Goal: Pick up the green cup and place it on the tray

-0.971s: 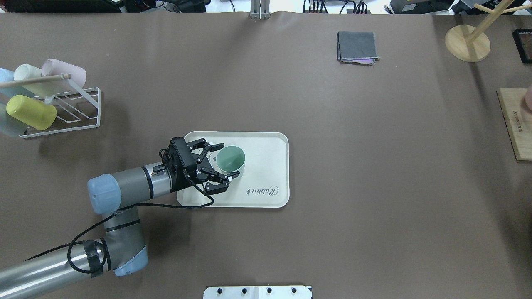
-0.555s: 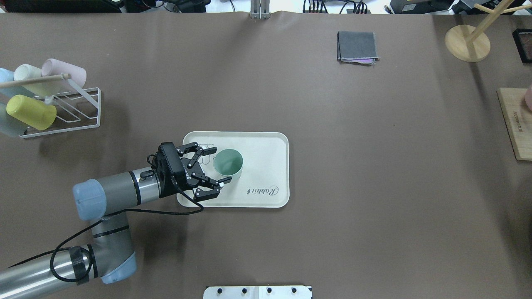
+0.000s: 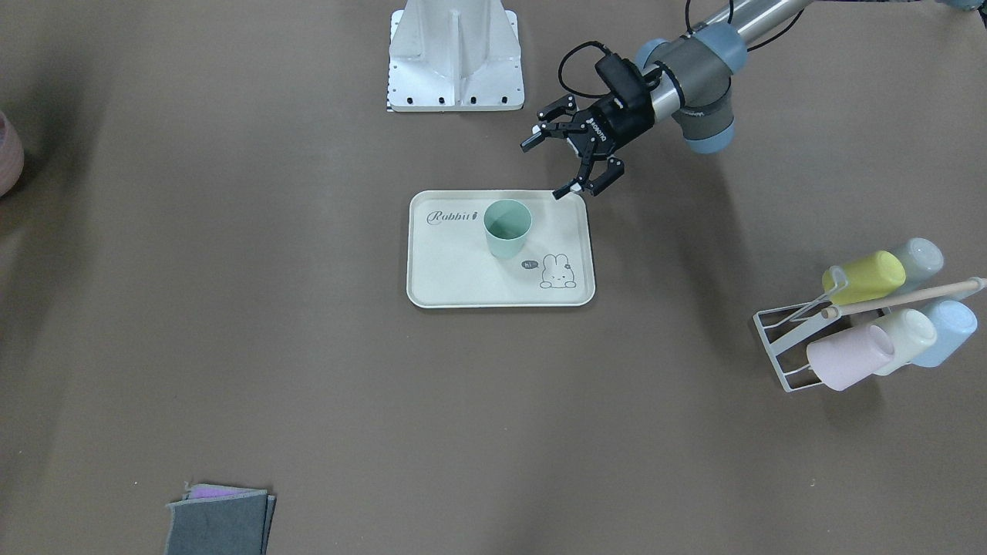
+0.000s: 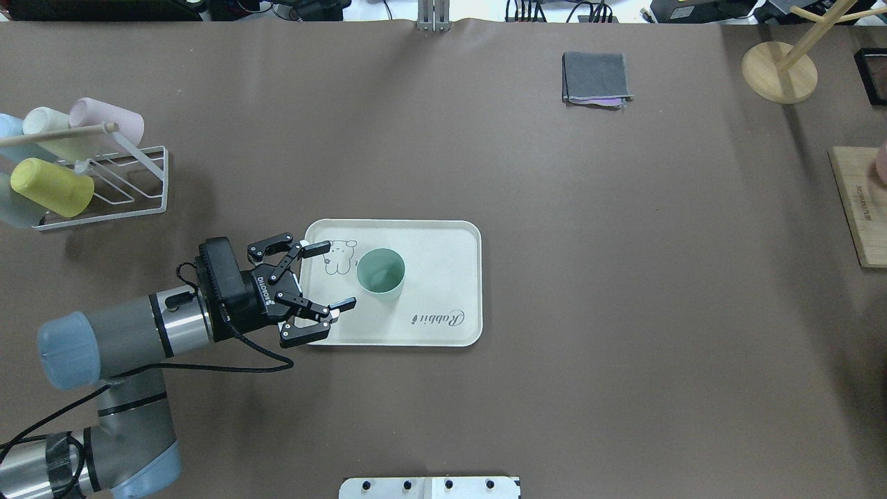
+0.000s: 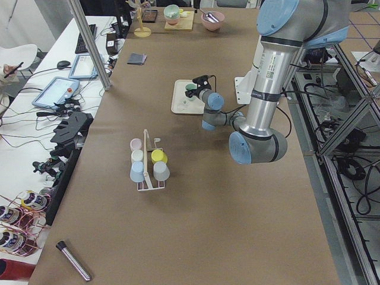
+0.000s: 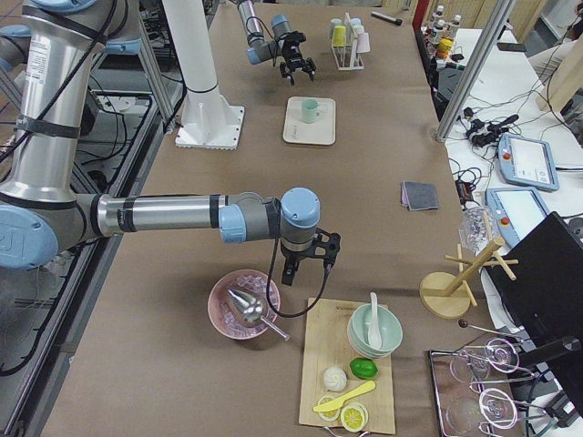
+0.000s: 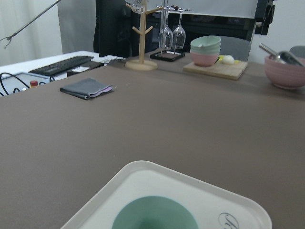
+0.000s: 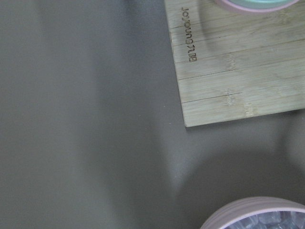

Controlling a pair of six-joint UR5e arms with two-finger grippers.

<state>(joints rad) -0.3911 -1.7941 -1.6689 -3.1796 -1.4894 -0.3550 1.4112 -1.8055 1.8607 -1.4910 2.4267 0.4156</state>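
Observation:
The green cup stands upright and alone on the cream "Rabbit" tray. It also shows in the front view on the tray, and at the bottom of the left wrist view. My left gripper is open and empty. It hovers over the tray's left edge, a short gap from the cup, and also shows in the front view. My right gripper shows only in the exterior right view, far off by the wooden board, and it is open.
A white wire rack with several pastel cups, one yellow-green, stands at far left. A folded grey cloth lies at the back. A wooden board and a stand base are at right. A pink bowl lies under my right wrist.
My left gripper has drawn back leftward from around the cup, still open. The cup stays upright on the tray, and the bunny print now shows.

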